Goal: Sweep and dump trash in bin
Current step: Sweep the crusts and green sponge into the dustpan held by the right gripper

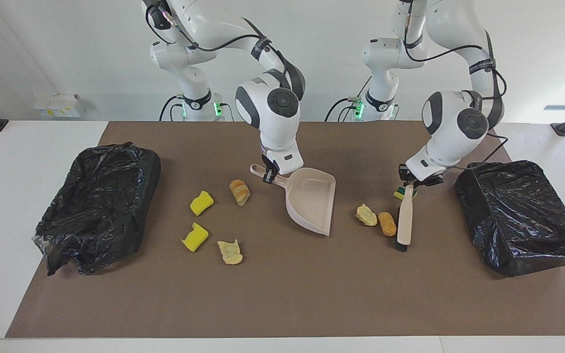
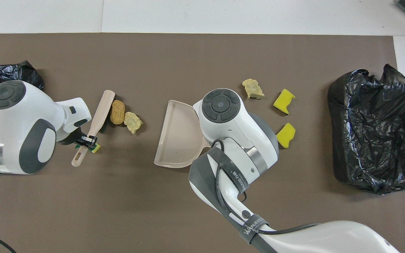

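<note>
Nearest the robots we see the right gripper (image 1: 269,175) clamped on the handle of the beige dustpan (image 1: 312,200), whose pan rests on the brown mat (image 1: 282,294) w/ its open mouth turned toward the left arm's end. The left gripper (image 1: 412,182) is closed on the handle of the beige hand brush (image 1: 404,216), just over the green-and-yellow sponge (image 1: 398,194), which shows only as a sliver by the handle. Brush runs away from the robots, bristle end down on the mat.

A bit farther out: the orange bread chunk (image 1: 387,223) sits against the brush's side, touching the pale tan chunk (image 1: 366,215) next to it; both lie btwn brush and dustpan mouth. Toward the right arm's end from the dustpan handle lies a sliced bread piece (image 1: 240,191), then a yellow sponge piece (image 1: 201,202). Farther still, a second yellow sponge piece (image 1: 194,237) and a ragged tan chunk (image 1: 230,251).

One black bin bag (image 1: 97,203) sits at the right arm's end of the mat, another black bag (image 1: 520,215) at the left arm's end. No trash visible in the dustpan.
</note>
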